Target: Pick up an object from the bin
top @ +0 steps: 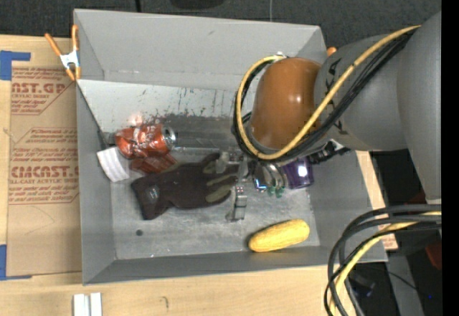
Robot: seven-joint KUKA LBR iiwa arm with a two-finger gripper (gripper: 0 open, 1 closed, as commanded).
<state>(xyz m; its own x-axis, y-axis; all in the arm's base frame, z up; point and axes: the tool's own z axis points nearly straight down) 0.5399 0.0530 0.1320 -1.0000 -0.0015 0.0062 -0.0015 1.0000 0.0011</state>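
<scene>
End effector [237, 194] over dark glove [172, 189], lengthwise left-right.

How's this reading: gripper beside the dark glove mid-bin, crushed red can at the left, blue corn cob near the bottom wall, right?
One slip: the corn cob is yellow, not blue, as the camera view shows. The rest holds: gripper beside the dark glove, crushed red can at the left.
</scene>
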